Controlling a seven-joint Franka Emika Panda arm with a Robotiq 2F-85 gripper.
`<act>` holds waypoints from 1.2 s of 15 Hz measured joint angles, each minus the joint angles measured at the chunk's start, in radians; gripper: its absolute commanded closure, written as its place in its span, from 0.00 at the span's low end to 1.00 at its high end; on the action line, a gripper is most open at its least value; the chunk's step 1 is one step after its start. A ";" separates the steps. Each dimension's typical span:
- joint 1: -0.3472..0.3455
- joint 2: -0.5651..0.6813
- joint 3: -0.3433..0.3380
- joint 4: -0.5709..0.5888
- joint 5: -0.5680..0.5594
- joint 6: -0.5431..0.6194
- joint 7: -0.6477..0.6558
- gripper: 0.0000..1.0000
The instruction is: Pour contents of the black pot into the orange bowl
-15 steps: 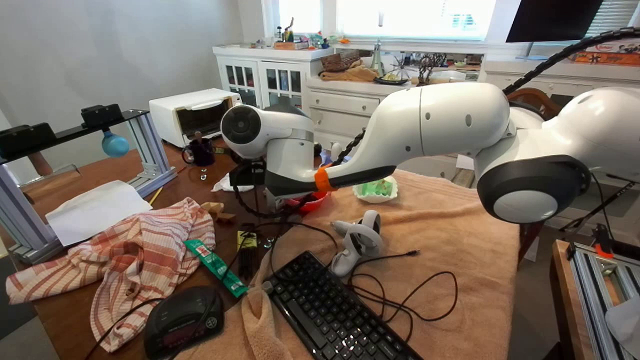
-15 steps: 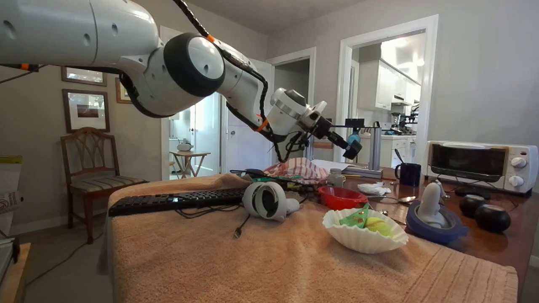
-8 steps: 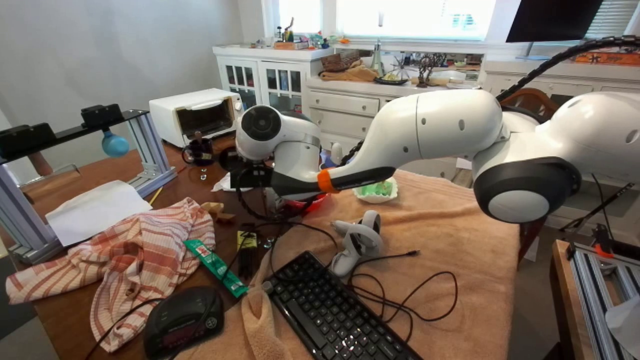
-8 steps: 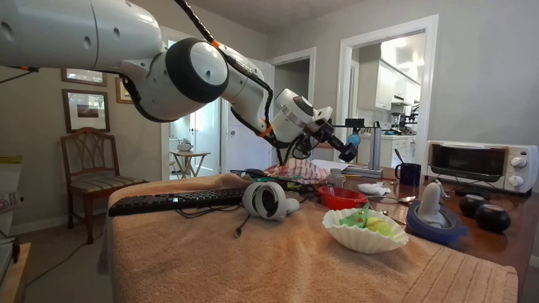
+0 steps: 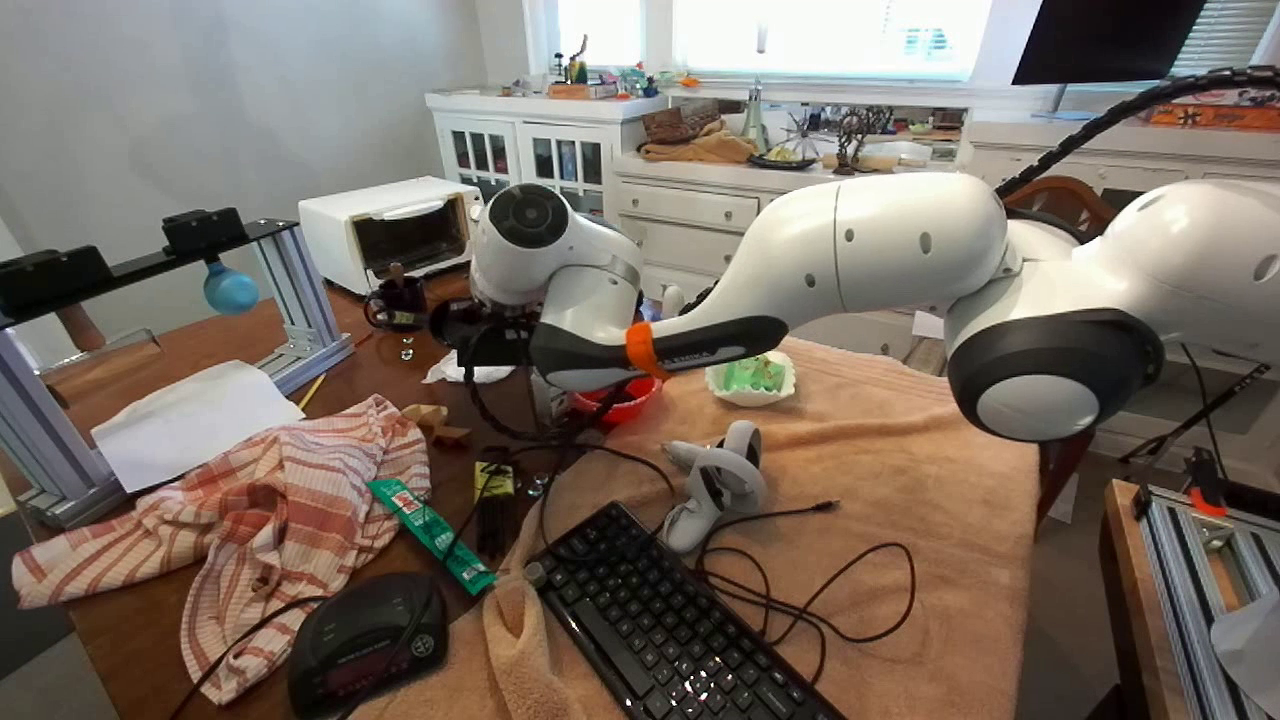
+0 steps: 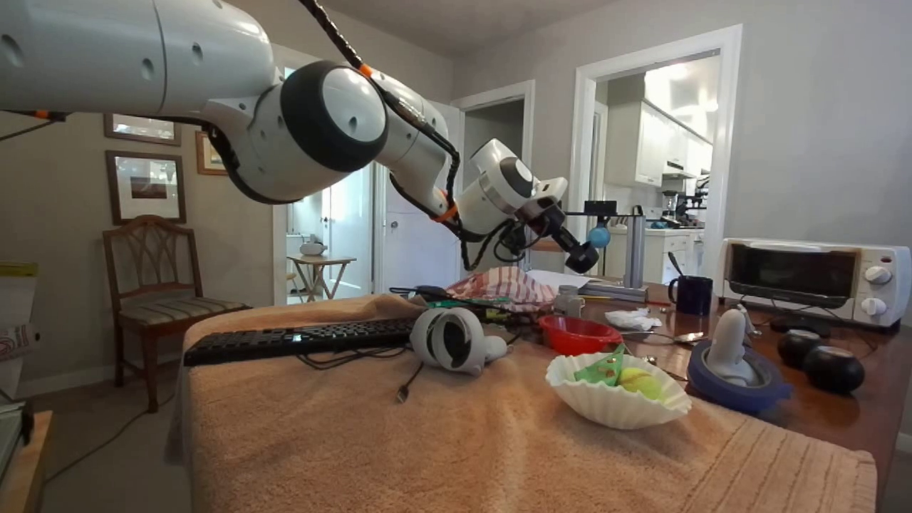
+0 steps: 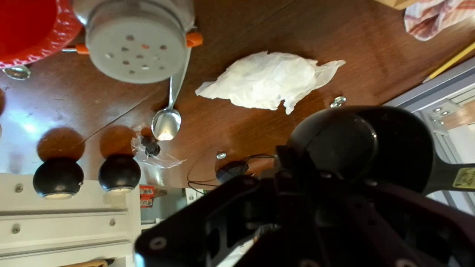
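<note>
My gripper [image 7: 295, 157] is shut on the black pot [image 7: 334, 144], at its near side in the wrist view; a dark handle with a yellow label juts out to the right. Raised above the table, the pot [image 6: 582, 258] is tilted in an exterior view, at the end of the gripper [image 6: 568, 244]. Its contents cannot be made out. The orange bowl, red-orange and glossy, rests on the table in both exterior views [image 6: 578, 335] [image 5: 622, 402], partly behind the arm in one of them. In the wrist view the bowl [image 7: 29, 27] fills the upper left corner, well apart from the pot.
A shaker [image 7: 137, 52] stands beside the bowl, with a spoon [image 7: 167, 124] and crumpled white tissue [image 7: 267, 81] close by. A pale fluted dish [image 6: 616, 399], a blue ring with a controller [image 6: 734, 370], a mug [image 6: 691, 296] and a metal frame [image 6: 634, 249] stand around.
The wrist has turned and shifted, carrying the pot leftward and slightly down in an exterior view, so more of its round end shows. The bowl has not moved; the grip is unchanged.
</note>
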 measured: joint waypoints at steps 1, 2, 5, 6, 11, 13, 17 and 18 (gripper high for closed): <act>-0.003 -0.001 0.007 0.000 0.029 0.013 -0.026 0.99; -0.008 -0.002 0.017 0.001 0.059 0.025 -0.058 0.99; -0.015 -0.003 0.042 0.001 0.123 0.029 -0.157 0.99; -0.015 -0.003 0.048 0.001 0.137 0.024 -0.190 0.99; -0.002 -0.006 0.051 0.001 0.154 -0.014 -0.282 0.99; 0.004 -0.010 0.056 0.001 0.161 -0.015 -0.323 0.99; 0.007 -0.015 0.096 0.001 0.212 -0.015 -0.425 0.99; 0.006 -0.014 0.104 -0.001 0.225 -0.019 -0.440 0.99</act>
